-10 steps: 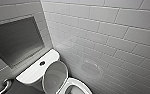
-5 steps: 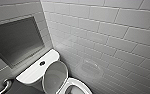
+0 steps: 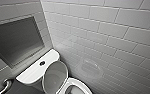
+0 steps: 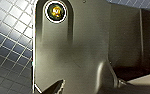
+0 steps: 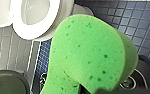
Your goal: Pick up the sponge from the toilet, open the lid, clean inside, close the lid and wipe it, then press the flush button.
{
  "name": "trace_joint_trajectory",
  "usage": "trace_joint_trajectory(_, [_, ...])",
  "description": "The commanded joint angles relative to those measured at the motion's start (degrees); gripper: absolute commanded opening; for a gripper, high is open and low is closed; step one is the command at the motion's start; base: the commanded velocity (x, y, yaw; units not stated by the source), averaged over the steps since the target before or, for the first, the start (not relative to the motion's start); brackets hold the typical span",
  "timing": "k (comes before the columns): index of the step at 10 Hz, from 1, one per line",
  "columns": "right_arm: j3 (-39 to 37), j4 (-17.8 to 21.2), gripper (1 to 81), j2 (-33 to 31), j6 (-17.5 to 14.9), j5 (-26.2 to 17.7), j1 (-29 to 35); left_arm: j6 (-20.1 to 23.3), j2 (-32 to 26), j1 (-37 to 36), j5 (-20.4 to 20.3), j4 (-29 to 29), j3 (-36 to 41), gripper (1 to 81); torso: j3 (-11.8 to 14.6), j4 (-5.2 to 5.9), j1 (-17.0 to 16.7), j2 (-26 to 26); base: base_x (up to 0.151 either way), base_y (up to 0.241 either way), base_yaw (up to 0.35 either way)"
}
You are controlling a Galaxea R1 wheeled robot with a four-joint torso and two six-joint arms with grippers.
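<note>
The bright green sponge (image 5: 91, 55) looms large in the right wrist view, with my right gripper (image 5: 97, 90) shut on its lower end. Beyond it lie the white toilet seat (image 5: 33, 30) and the bowl. In the head view the lid (image 3: 54, 75) stands raised, its greyish inner face leaning back against the tank. The small dark flush button (image 3: 42, 63) sits in the middle of the white tank top (image 3: 32, 73). Part of the seat (image 3: 78, 85) and bowl shows at the bottom edge. My left gripper is open and holds nothing.
Light tiled walls close in behind and to the right of the toilet. A grey recessed niche (image 3: 16, 42) sits above the tank. A metal pipe (image 3: 6, 86) runs at the lower left. Dark blue floor tiles (image 4: 8, 37) lie under the left arm.
</note>
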Motion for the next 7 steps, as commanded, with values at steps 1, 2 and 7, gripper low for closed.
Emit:
trace_joint_trajectory(1, [-0.4,3.0,1.0,-3.9,0.3,-7.2,8.5,0.1,-0.4,-0.6,4.0,0.3,0.1,81.1,0.0,0.00,0.0,0.0,0.000,0.000,0.000])
trace_joint_trajectory(2, [-0.7,3.4,1.0,-3.9,0.3,-9.0,11.6,0.1,-0.4,-0.5,4.0,0.3,0.1,81.1,0.0,0.00,0.0,0.0,0.000,0.000,0.000])
trace_joint_trajectory(7, [-1.9,4.1,1.0,1.0,0.4,-20.7,23.5,0.1,-0.3,-0.6,3.9,0.2,0.0,81.1,0.0,0.00,0.0,0.0,0.000,0.000,0.000])
